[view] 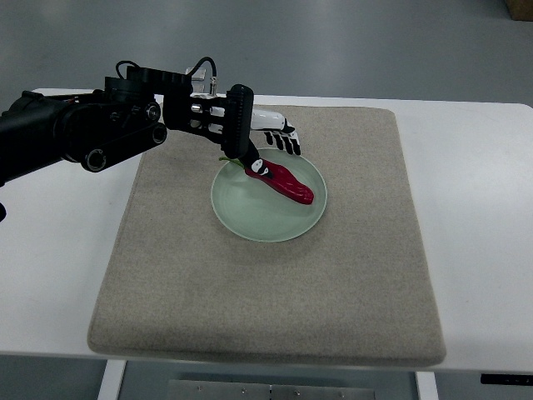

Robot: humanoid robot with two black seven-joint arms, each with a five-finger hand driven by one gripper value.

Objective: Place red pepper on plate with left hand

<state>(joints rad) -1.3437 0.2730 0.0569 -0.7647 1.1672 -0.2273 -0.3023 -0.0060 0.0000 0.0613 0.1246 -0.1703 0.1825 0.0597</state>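
Note:
A red pepper lies in the pale green plate, slanting from upper left to lower right, its green stem at the plate's left rim. My left hand reaches in from the left and hovers over the plate's far rim. Its fingers stretch out past the rim, apart from the pepper. The thumb tip rests at the pepper's stem end. Nothing is gripped between thumb and fingers. My right arm is out of view.
The plate sits on a beige mat covering most of a white table. My black left forearm lies over the mat's far left corner.

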